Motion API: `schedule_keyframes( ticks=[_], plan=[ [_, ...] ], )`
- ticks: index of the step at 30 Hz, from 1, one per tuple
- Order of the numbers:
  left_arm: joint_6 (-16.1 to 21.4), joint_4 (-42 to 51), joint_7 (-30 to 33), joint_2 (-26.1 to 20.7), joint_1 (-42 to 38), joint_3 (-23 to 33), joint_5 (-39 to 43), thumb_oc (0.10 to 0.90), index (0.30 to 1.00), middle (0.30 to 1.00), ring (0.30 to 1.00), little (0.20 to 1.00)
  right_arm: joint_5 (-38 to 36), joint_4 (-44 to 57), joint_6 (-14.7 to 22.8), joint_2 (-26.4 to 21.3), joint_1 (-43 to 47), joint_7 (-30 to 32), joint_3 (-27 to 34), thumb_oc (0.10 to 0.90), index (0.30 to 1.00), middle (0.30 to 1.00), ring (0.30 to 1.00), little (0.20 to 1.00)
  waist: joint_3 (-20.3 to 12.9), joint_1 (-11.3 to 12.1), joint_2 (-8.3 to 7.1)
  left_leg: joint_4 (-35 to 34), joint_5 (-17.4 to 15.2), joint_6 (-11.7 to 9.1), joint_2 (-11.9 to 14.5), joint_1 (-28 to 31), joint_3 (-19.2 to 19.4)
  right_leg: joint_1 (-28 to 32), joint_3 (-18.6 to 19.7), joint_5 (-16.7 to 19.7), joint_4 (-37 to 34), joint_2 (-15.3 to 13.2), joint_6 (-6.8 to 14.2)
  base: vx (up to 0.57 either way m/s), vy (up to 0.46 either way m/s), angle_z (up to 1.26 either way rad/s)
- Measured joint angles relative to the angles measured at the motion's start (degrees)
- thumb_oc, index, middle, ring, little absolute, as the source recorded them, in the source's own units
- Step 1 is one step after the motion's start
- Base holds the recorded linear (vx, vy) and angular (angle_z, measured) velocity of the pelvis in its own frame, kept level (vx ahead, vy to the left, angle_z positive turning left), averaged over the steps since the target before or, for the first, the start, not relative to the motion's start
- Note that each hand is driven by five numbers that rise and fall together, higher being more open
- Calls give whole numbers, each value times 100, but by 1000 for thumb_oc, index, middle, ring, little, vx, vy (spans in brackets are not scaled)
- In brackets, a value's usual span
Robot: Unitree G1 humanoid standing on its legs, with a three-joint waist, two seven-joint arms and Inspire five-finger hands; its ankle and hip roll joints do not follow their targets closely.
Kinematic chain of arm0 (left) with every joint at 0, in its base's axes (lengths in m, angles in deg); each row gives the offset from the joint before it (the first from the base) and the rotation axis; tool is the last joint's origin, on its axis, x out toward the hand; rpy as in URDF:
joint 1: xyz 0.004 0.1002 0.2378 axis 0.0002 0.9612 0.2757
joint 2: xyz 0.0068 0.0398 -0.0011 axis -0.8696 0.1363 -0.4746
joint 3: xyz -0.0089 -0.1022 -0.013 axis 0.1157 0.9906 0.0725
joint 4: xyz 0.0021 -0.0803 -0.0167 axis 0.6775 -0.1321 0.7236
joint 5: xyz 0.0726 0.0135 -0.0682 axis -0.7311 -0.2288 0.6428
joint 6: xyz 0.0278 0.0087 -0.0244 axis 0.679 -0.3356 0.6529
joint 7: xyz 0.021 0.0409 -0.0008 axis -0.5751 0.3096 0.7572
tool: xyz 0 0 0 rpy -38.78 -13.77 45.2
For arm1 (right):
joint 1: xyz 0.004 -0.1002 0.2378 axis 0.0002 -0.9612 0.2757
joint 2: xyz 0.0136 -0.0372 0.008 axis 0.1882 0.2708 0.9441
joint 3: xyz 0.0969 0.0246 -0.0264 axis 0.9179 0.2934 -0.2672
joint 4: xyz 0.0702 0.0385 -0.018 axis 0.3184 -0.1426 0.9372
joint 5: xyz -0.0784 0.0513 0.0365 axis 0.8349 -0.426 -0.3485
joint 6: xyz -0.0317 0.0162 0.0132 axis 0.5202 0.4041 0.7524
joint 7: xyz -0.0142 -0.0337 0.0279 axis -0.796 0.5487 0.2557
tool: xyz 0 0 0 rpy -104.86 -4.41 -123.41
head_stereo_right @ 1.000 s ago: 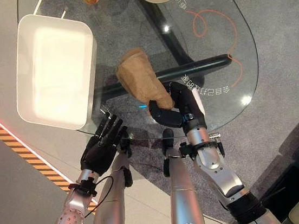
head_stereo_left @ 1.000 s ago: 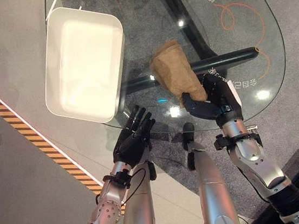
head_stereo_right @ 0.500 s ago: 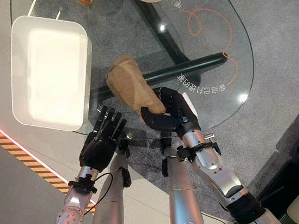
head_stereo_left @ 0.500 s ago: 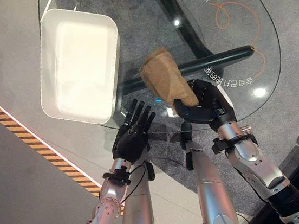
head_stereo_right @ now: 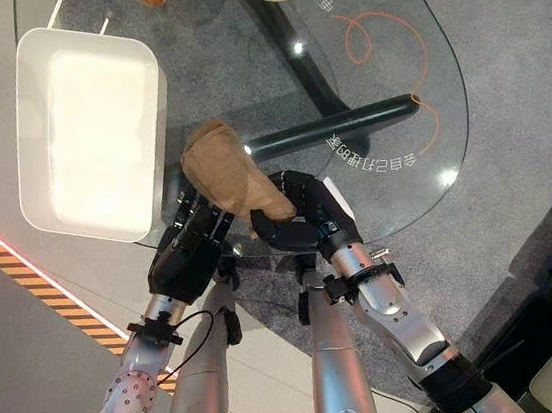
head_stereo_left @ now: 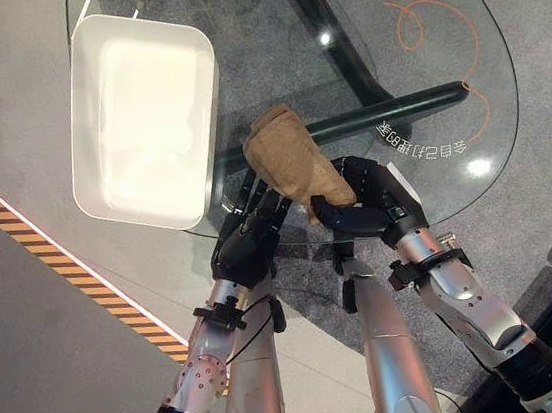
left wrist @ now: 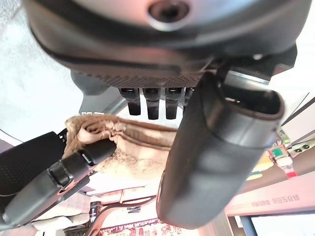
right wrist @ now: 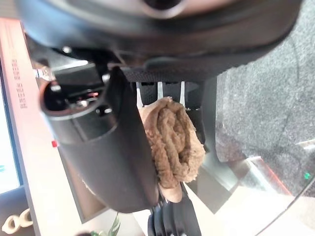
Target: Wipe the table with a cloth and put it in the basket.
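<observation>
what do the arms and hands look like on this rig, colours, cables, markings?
Both arms are silver-grey metal segments with rounded shells and black joint collars at the wrists. The left hand and right hand are dark, nearly black, with segmented fingers and textured palm padding in the wrist views. A thin black cable loops beside the left forearm; its shell shows small perforation holes. The right hand carries a white panel.

Cloth (head_stereo_left: 295, 160): tan, fuzzy terry pile, matt, soft folds.
Bench (head_stereo_left: 436, 36): clear glass top, glossy, bright glints; dark smooth tubular frame beneath.
Basket (head_stereo_left: 140, 117): white, smooth plastic-looking shell, slight sheen.
Right hand (head_stereo_left: 372, 205), left hand (head_stereo_left: 246, 250): black, matt, partly textured casing.
Floor (head_stereo_left: 30, 337): grey, matt.
</observation>
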Motion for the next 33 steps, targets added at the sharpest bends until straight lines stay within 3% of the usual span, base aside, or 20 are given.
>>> schedule_keyframes(
  ticks=[21, 33],
  plan=[
    [7, -8, 21, -6, -79, 15, 3, 800, 900, 900, 900, 900, 722, 150, -513, -246, 374, -168, -342, 100, 300, 300, 300, 200, 1, 4, -5, 20, 0, 5, -1, -48, -4, -59, -1, 5, 39, -1, -5, 0, 0, 0],
    [30, -47, -24, 74, 110, 15, 661, 800, 900, 900, 900, 900, 1186, 194, -879, -237, 561, -433, -383, 100, 300, 300, 300, 200, 1, 15, -5, 38, 2, 3, -6, -54, -19, -81, -7, 2, 113, -9, -4, 0, 0, 0]
  ],
)
